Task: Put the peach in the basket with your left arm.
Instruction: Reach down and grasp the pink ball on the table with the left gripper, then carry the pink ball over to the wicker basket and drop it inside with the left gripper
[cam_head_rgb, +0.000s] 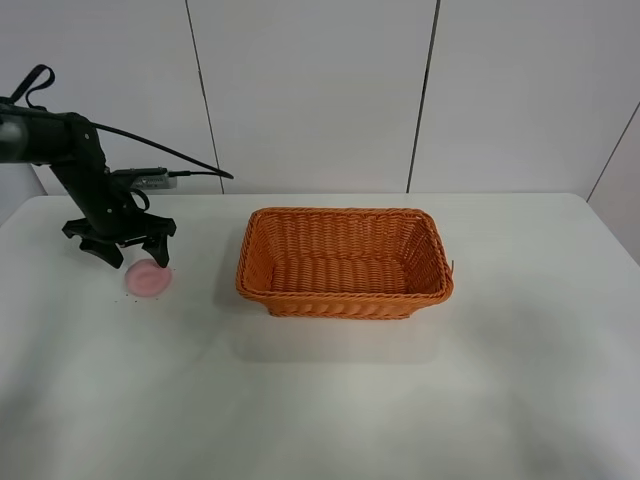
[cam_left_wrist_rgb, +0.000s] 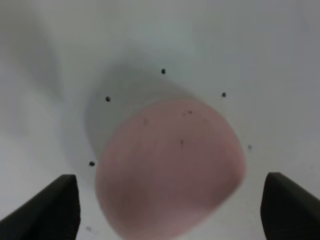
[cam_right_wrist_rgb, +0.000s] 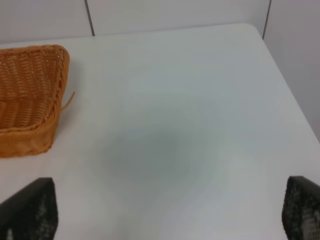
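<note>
The pale pink peach (cam_head_rgb: 148, 279) lies on the white table at the far left. My left gripper (cam_head_rgb: 135, 258) hangs open just above and slightly behind it, its black fingers spread to either side. In the left wrist view the peach (cam_left_wrist_rgb: 170, 165) fills the middle, and the two fingertips (cam_left_wrist_rgb: 50, 210) stand wide apart on both sides without touching it. The orange-brown wicker basket (cam_head_rgb: 345, 213) stands empty in the middle of the table, well to the right of the peach. My right gripper (cam_right_wrist_rgb: 170, 215) is open and empty over bare table, right of the basket (cam_right_wrist_rgb: 30, 95).
The white table (cam_head_rgb: 320, 400) is backed by a white panelled wall (cam_head_rgb: 310, 90). The left arm's black cable (cam_head_rgb: 150, 145) trails behind the arm. Small dark specks (cam_left_wrist_rgb: 163, 71) dot the table around the peach.
</note>
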